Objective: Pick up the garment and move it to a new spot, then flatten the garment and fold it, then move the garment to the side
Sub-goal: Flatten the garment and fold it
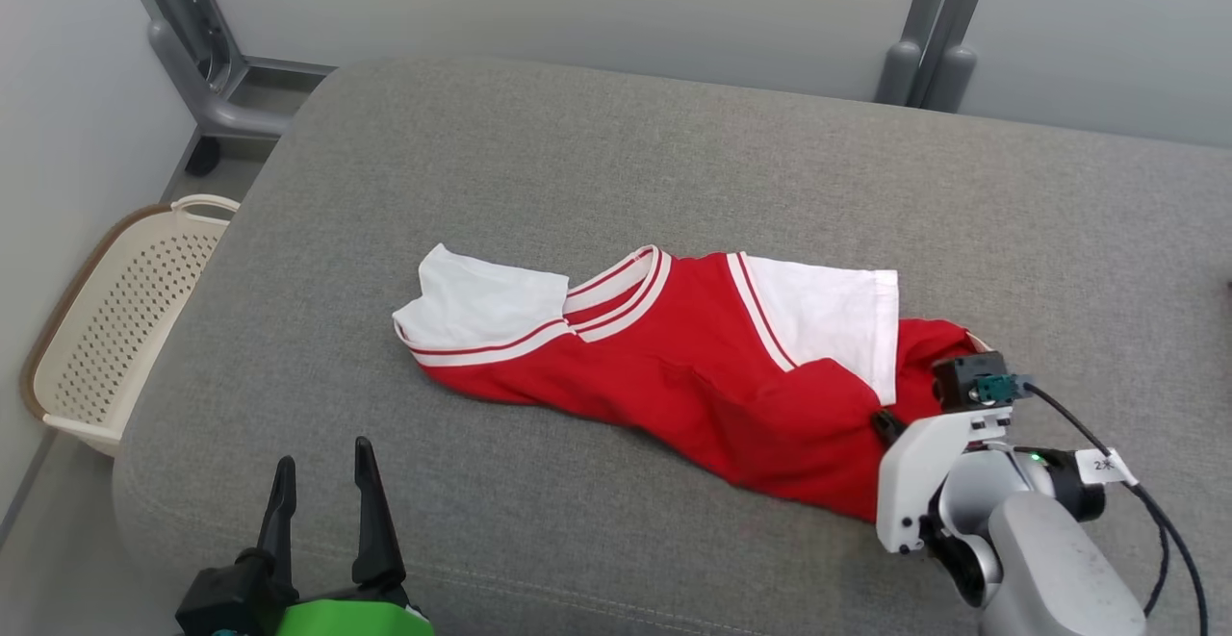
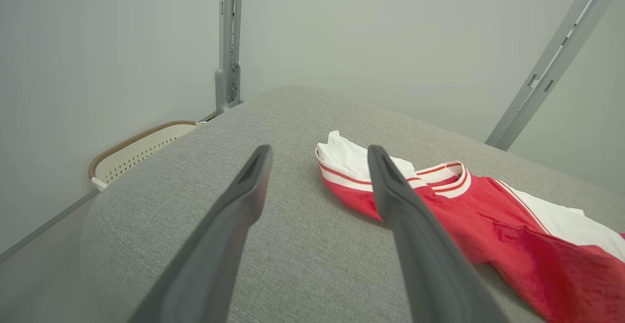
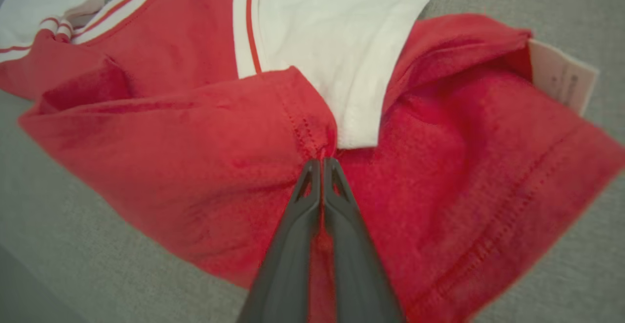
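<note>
The garment (image 1: 674, 357) is a red T-shirt with white sleeves and a striped collar, lying crumpled across the middle of the grey padded surface (image 1: 674, 155). My right gripper (image 1: 885, 424) rests on the shirt's right end. In the right wrist view the right gripper (image 3: 321, 162) is shut, its tips pinching a folded red hem of the garment (image 3: 171, 157) just below the white sleeve. My left gripper (image 1: 324, 453) stands open near the front left edge, apart from the cloth. In the left wrist view the left gripper (image 2: 320, 149) is empty, with the garment (image 2: 512, 235) ahead and to its right.
A cream perforated laundry basket (image 1: 125, 318) sits on the floor off the surface's left edge, also visible as the basket (image 2: 141, 147) in the left wrist view. Grey metal frame posts (image 1: 929, 30) stand behind the surface. A black cable (image 1: 1145, 501) trails from my right wrist.
</note>
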You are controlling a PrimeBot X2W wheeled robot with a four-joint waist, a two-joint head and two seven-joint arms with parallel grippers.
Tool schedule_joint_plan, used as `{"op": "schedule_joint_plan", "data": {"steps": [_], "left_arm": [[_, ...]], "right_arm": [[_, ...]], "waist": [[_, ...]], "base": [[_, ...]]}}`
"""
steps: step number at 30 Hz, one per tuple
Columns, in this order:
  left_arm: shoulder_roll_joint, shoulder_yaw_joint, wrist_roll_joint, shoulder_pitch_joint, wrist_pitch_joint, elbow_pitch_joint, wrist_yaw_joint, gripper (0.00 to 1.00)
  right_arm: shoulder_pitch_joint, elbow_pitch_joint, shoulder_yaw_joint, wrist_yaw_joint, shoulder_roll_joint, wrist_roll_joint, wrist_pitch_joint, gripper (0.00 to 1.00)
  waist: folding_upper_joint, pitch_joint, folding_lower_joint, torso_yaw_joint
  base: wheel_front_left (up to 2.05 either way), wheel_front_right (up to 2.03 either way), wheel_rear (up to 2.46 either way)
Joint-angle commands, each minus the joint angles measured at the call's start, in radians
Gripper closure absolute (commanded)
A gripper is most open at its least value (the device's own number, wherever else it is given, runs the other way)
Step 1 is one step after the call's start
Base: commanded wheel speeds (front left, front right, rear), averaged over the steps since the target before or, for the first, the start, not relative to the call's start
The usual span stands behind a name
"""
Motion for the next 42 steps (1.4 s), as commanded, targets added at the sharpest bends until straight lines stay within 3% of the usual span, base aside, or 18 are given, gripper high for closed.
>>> {"op": "schedule_joint_plan", "data": {"steps": [1,8,16,32,33,34,42], "left_arm": [[0.001,0.001,0.009,0.006,0.0,0.001,0.005,0.0],[0.001,0.008,0.01,0.027,0.0,-0.007,0.007,0.0],[0.001,0.004,0.008,0.009,0.0,-0.008,0.001,0.0],[0.001,0.002,0.019,-0.002,0.0,-0.001,0.006,0.0],[0.001,0.002,0.019,-0.001,0.0,0.0,0.006,0.0],[0.001,0.002,0.019,0.0,0.0,0.001,0.006,0.0],[0.001,0.018,0.01,0.016,0.0,0.023,0.026,0.0]], "right_arm": [[0.016,-0.015,-0.023,-0.001,-0.017,-0.026,0.003,1.0],[0.14,-0.194,-0.198,-0.001,-0.03,-0.138,0.08,1.0],[0.258,-0.387,-0.3,-0.001,-0.014,-0.183,0.159,1.0],[0.312,-0.32,-0.358,-0.001,-0.004,-0.199,0.169,1.0],[0.312,-0.313,-0.356,-0.001,-0.004,-0.196,0.167,0.61],[0.312,-0.307,-0.353,-0.001,-0.003,-0.191,0.164,0.0],[0.321,-0.326,-0.367,-0.001,-0.003,-0.166,0.116,0.0]], "waist": [[0.0,-0.013,0.0,-0.006],[0.0,-0.03,0.0,-0.032],[0.0,-0.019,0.0,-0.078],[0.0,-0.015,0.0,-0.091],[0.0,-0.017,0.0,-0.092],[0.0,-0.019,0.0,-0.093],[0.0,-0.048,0.0,-0.099]], "base": [[0.0,0.0,0.0],[0.0,0.0,0.0],[0.0,0.0,0.0],[0.0,0.0,0.0],[0.0,0.0,0.0],[0.0,0.0,0.0],[0.0,0.0,0.0]]}}
